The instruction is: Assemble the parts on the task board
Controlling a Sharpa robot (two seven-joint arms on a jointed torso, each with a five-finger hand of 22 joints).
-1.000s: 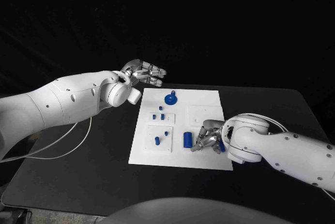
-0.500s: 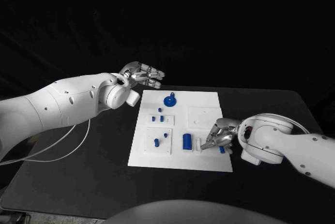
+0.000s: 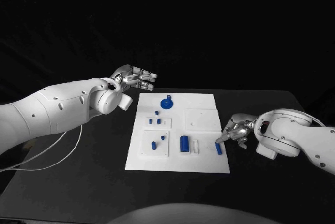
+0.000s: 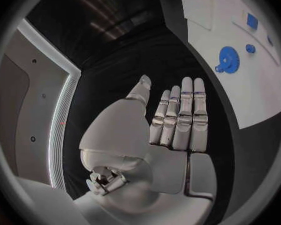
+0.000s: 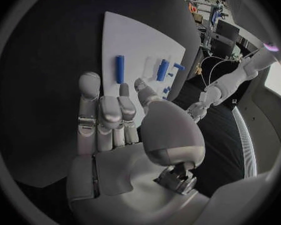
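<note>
Head view: right hand [image 3: 235,130], fingers curled, empty, beside white rectangular task board [image 3: 209,161] edge; left hand [image 3: 134,77] partly open, over black counter [image 3: 83,180].

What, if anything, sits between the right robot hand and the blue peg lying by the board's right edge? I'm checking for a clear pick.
Nothing visible does. The right robot hand hangs curled just right of the blue peg, with bare task board between them.

Matt white task board [image 3: 202,161], matt black table [image 3: 83,180] (cloth-like), glossy blue plastic parts [image 3: 185,143].
</note>
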